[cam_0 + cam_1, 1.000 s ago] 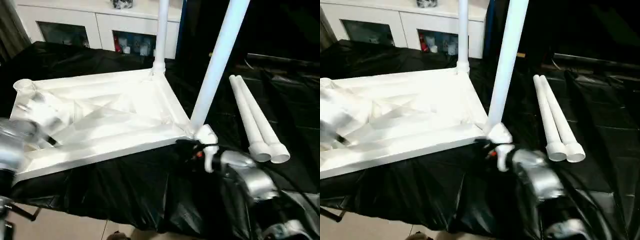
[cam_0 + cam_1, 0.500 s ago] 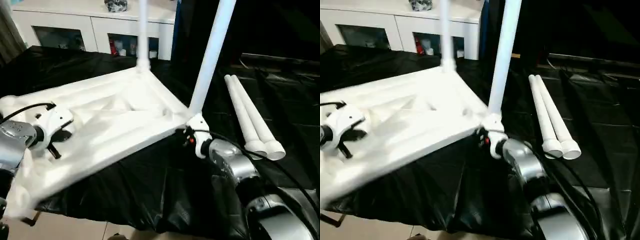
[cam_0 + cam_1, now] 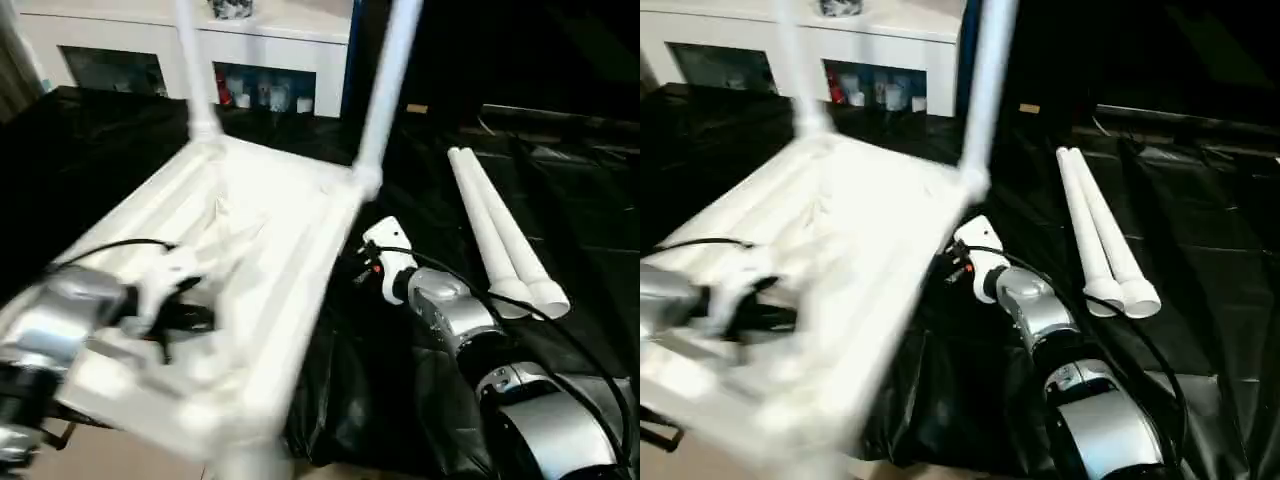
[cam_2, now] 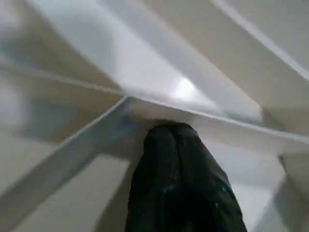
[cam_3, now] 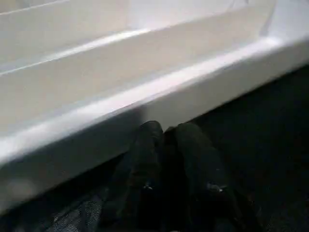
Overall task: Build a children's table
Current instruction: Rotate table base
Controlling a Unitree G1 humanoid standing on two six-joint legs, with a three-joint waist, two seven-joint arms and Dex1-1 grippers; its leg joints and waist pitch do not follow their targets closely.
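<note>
The upturned tabletop (image 3: 250, 250) of the children's table is turning on the black-covered work table (image 3: 560, 200): compared with a second ago, its near edge is swinging out toward the robot and past the table's front edge, and the two mounted legs (image 3: 385, 90) are moving to the left in the head views. The left gripper (image 4: 178, 145) is pressing, fully closed, against a rib on the underside and is holding nothing. The right gripper (image 5: 166, 137) is sitting just beside the tabletop's side wall, its fingers nearly together, gripping nothing. The two loose legs (image 3: 500, 235) are lying side by side, well apart to the right. I judge the robot is bringing the empty corner sockets within reach.
</note>
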